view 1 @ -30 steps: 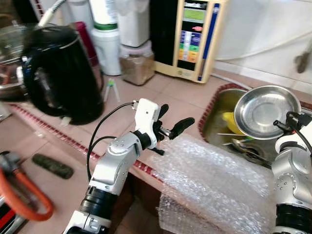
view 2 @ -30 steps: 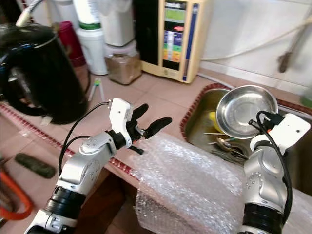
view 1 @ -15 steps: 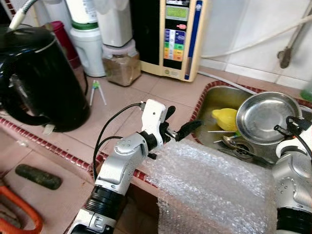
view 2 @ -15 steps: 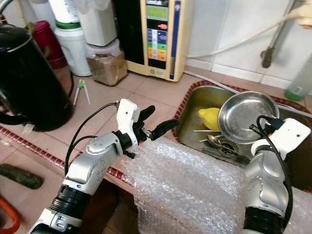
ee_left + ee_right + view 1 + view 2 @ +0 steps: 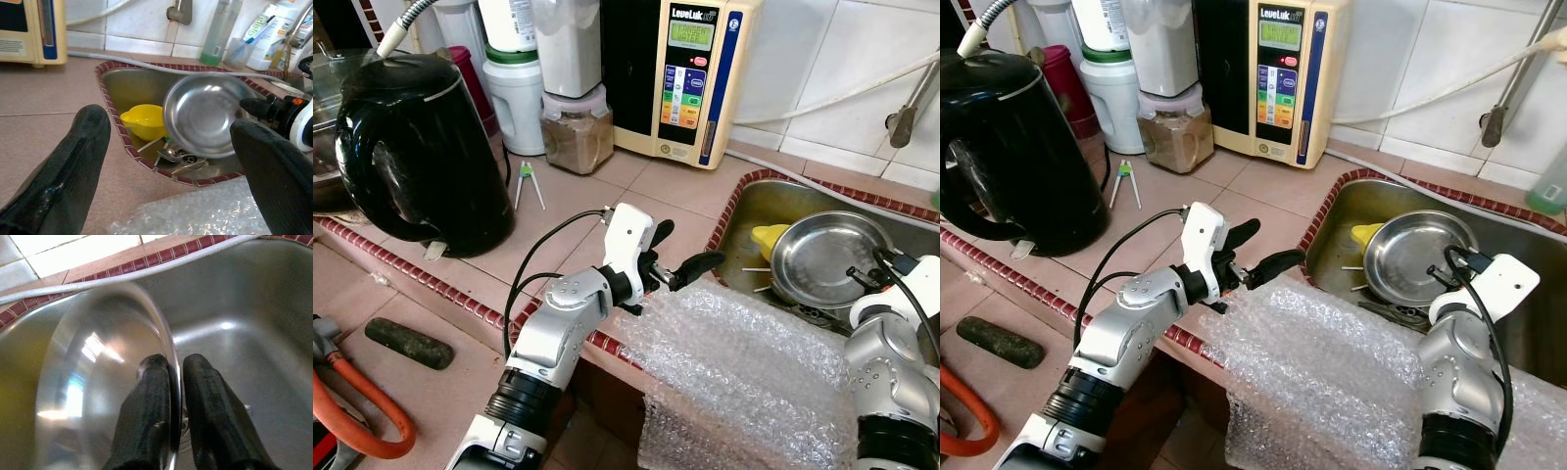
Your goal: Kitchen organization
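A round steel bowl tilts low inside the sink, over a yellow bowl and some spoons. My right gripper is shut on the steel bowl's rim, one finger inside and one outside, at the bowl's right side. My left gripper hovers open over the counter at the sink's left edge, just above a sheet of bubble wrap that drapes over the counter's front. Nothing lies between its fingers.
A black kettle stands at the left of the tiled counter, with a jar, white containers and a water ionizer along the back wall. Bottles stand behind the sink. An orange hose lies low at the left.
My right gripper has lowered the steel bowl from above the sink down into it. The camera has shifted. My left gripper stays open at the sink's edge.
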`<state>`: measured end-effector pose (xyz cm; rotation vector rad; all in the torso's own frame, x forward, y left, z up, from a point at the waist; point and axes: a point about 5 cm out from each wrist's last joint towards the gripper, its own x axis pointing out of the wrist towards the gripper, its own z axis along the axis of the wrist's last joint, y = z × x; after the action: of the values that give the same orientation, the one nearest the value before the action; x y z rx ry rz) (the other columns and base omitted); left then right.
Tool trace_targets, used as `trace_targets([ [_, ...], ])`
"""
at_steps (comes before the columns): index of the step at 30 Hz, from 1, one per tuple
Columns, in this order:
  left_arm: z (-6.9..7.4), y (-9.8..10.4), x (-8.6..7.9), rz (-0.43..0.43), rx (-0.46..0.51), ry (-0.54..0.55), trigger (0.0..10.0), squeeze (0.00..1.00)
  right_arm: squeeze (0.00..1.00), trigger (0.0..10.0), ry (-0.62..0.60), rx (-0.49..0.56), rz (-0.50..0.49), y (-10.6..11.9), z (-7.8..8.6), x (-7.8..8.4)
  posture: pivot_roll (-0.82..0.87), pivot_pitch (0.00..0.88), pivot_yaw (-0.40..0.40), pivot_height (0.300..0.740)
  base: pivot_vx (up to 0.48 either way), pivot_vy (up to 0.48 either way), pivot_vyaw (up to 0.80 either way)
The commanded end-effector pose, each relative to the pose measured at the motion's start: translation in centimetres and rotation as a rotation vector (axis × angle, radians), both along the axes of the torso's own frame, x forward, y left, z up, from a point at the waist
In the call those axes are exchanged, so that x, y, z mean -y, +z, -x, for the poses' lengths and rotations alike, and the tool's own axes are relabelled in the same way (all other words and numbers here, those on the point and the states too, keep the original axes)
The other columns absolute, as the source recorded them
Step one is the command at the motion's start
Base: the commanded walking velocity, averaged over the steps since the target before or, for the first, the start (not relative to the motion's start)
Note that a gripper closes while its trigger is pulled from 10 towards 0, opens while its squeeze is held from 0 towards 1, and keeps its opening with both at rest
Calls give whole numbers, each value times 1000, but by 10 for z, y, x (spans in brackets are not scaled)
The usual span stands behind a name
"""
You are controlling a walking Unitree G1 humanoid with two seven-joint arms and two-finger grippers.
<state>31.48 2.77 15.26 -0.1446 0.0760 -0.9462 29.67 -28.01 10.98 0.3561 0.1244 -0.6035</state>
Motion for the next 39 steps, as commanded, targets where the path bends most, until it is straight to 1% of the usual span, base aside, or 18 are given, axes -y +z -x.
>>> trace_targets([
  [1,-1,4,6,-9,11,-28,10000,0,1000,10000,17,-24,-4,-2,-4,-4,-62,0,27,740,0,0,0],
  [12,-1,1,3,-4,-1,6,10000,0,1000,10000,39,-7,14,3,-7,-8,-63,0,27,740,0,0,0],
  [13,-4,1,-2,2,-8,57,10000,0,1000,10000,84,13,58,9,-9,-13,-62,0,28,740,0,0,0],
  [16,-7,1,-6,6,-7,97,10000,0,1000,10000,119,20,108,13,-10,-18,-61,0,27,740,0,0,0],
  [17,-8,0,-10,6,-8,134,10000,0,1000,10000,150,23,165,17,-12,-22,-62,0,27,740,0,0,0],
  [18,-10,0,-21,-2,1,219,10000,0,1000,10000,261,83,258,28,-13,-38,-57,0,26,740,0,0,0],
  [19,-10,0,-21,-2,1,219,10000,0,1000,10000,261,83,258,28,-13,-38,-57,0,26,740,0,0,0],
  [20,-11,0,-24,-7,6,244,10000,0,1000,10000,292,99,284,32,-13,-43,-57,0,26,740,0,0,0],
  [21,-11,0,-32,-10,25,292,10000,0,1000,10000,347,119,345,37,-13,-51,-54,0,24,740,0,0,0],
  [22,-11,0,-32,-10,25,292,10000,0,1000,10000,347,119,345,37,-13,-51,-54,0,24,740,0,0,0],
  [25,-8,2,-50,-69,131,360,10000,0,1000,10000,458,172,511,52,-10,-70,-44,0,17,740,0,0,0],
  [28,-7,2,-55,-65,131,375,10000,0,1000,10000,469,184,558,56,-9,-73,-44,0,16,740,0,0,0],
  [29,-5,3,-63,-55,142,415,10000,0,1000,10000,477,190,627,64,-9,-77,-39,0,15,740,0,0,0],
  [30,-5,3,-63,-55,142,415,10000,0,1000,10000,477,190,627,64,-9,-77,-39,0,15,740,0,0,0],
  [31,-2,1,-69,-56,142,440,10000,0,1000,10000,491,207,674,70,-8,-81,-35,0,14,740,0,0,0],
  [35,0,0,-74,-63,140,471,10000,0,1000,10000,492,223,707,74,-6,-84,-31,0,11,740,0,0,0],
  [38,2,3,-87,-50,143,578,10000,0,1000,10000,532,224,754,75,0,-91,-24,0,11,740,0,0,0],
  [39,2,3,-87,-50,143,578,10000,0,1000,10000,532,224,754,75,0,-91,-24,0,11,740,0,0,0],
])
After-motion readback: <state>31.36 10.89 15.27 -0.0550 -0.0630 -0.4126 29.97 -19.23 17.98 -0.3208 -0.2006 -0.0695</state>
